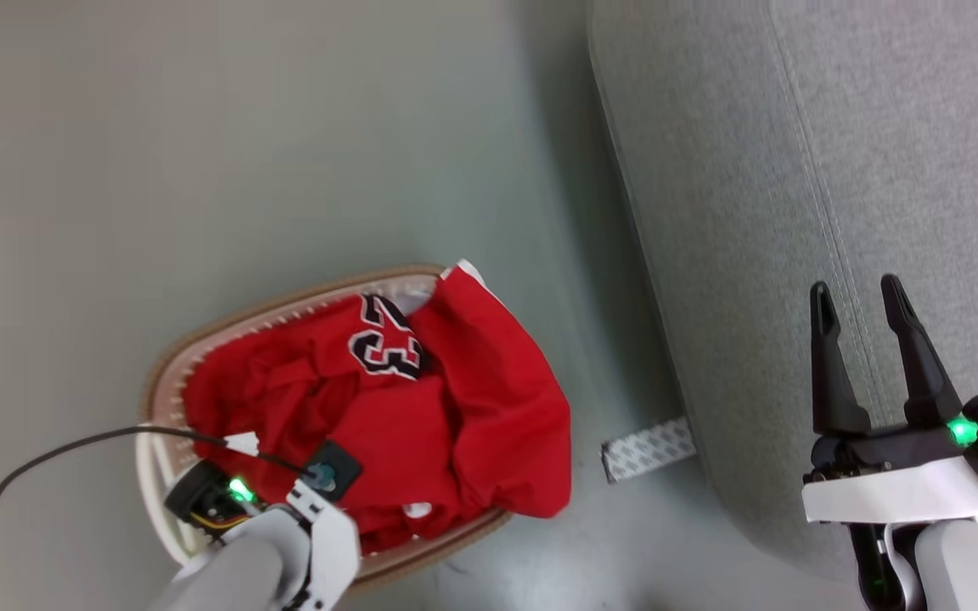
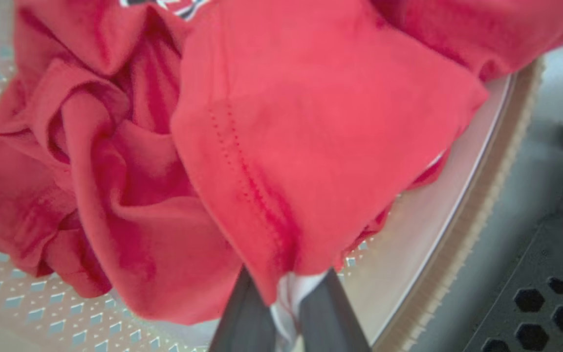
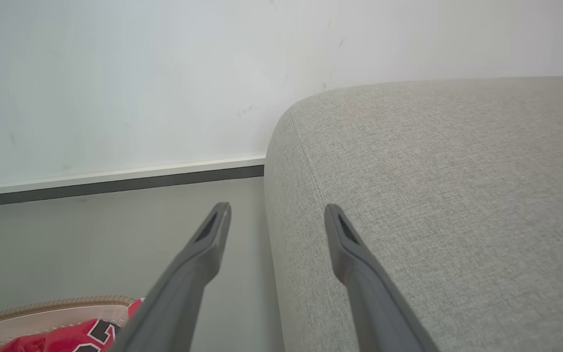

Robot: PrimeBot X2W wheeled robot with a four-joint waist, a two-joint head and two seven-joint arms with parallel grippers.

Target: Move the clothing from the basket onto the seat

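Red clothing with a black-and-white "23" is heaped in the white, brown-rimmed basket on the floor, and one red fold hangs over the basket's right rim. My left arm reaches down into the heap. In the left wrist view my left gripper is shut on the clothing, pinching a red hem and a bit of white fabric between its fingers. My right gripper stands open above the grey seat, holding nothing. The right wrist view shows its fingers spread, the seat to their right and the basket at lower left.
A grey floor surrounds the basket. A strip of patterned white tape lies on the floor between basket and seat. A white wall with a dark skirting strip stands behind. A dark perforated part shows at the left wrist view's lower right.
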